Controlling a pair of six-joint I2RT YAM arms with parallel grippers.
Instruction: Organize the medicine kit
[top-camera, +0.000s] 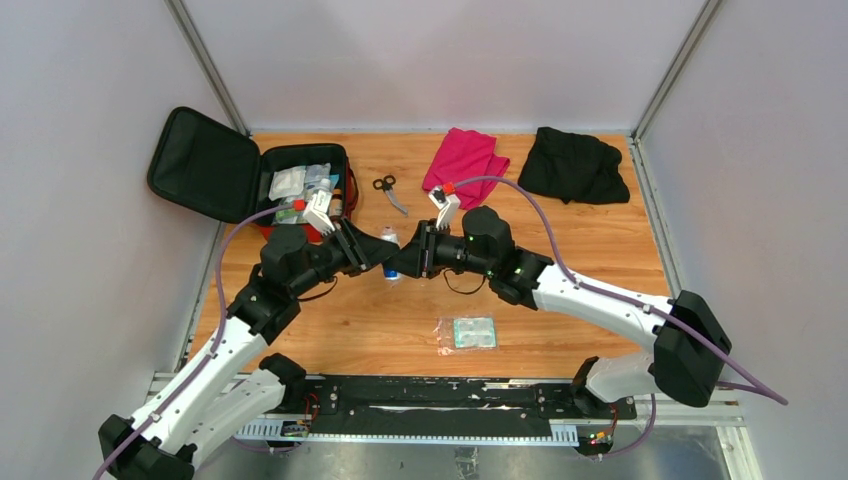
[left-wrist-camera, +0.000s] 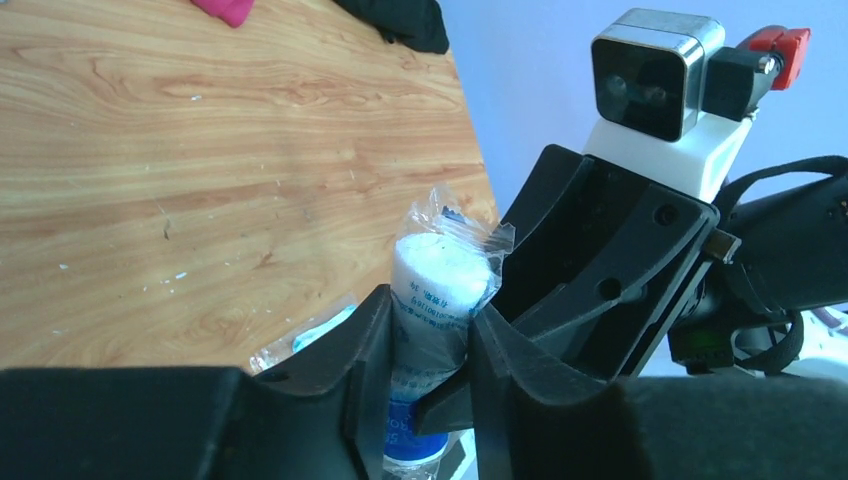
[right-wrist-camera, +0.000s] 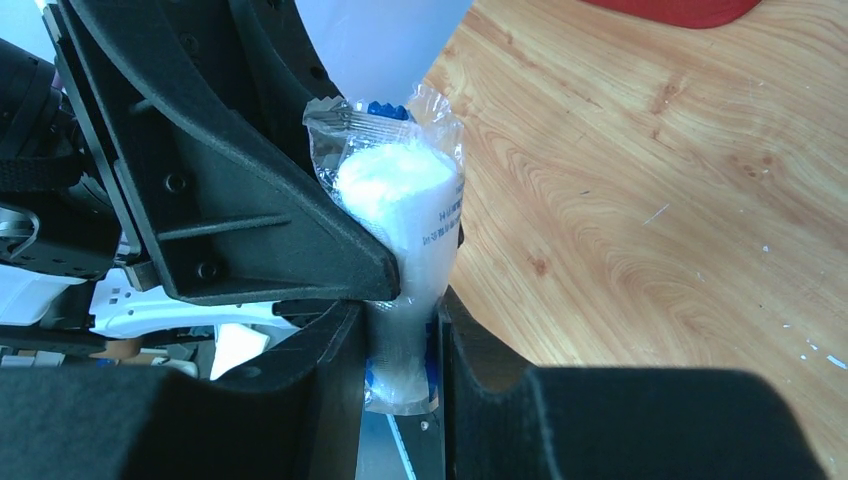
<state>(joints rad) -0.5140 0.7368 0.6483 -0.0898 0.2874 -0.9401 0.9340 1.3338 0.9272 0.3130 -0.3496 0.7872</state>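
Black left tool (left-wrist-camera: 430, 322) pinches the wrapped white roll (left-wrist-camera: 440, 270) mid-air. The right tool (right-wrist-camera: 400, 320) clamps it too, both narrow. Looks like a handover: make sure the left hold is firm, then ease the right open without tugging the wrapper. Kit (top-camera: 203, 165) lies open, far left on the desk (top-camera: 380, 322).

Bright, even overhead light; faint soft shadows; wrist views soft-focused in the near foreground.
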